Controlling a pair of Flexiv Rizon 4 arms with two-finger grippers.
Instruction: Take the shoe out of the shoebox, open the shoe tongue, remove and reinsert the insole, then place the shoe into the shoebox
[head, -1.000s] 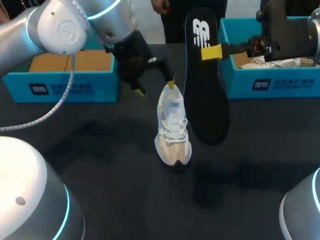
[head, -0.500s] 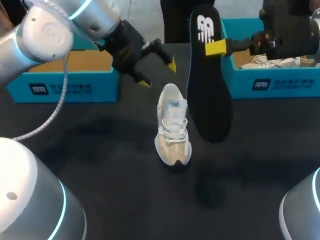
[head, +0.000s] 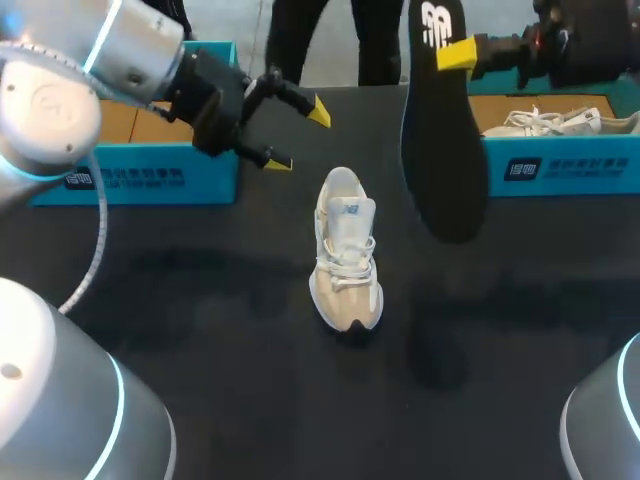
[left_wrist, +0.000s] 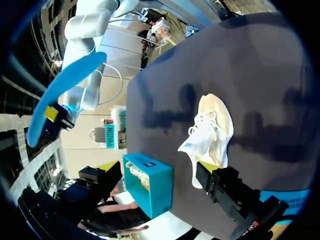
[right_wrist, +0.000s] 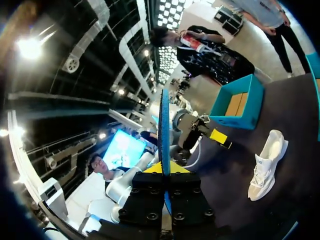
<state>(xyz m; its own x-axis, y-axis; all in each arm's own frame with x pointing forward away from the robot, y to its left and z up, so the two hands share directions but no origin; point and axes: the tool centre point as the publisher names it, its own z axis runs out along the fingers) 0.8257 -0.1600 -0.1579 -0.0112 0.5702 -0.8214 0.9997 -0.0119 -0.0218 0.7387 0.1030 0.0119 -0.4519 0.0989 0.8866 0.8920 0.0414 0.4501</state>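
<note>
Robotics lab: robot arms (head: 60, 90) flank a black table (head: 200, 330).

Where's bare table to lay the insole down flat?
Bare table lies between the shoe and the front of the left shoebox, and in front of the right shoebox, beside the shoe. Crowded behind the shoe: the open left gripper hovers there, and the insole hangs from the right gripper.

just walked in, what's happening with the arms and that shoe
The right gripper is shut on the black insole, holding it in the air beside the white shoe, which stands on the table with nothing touching it. The left gripper hovers open and empty near the left shoebox. A second shoe lies in the right shoebox. So the insole is out and not yet put back in.
</note>
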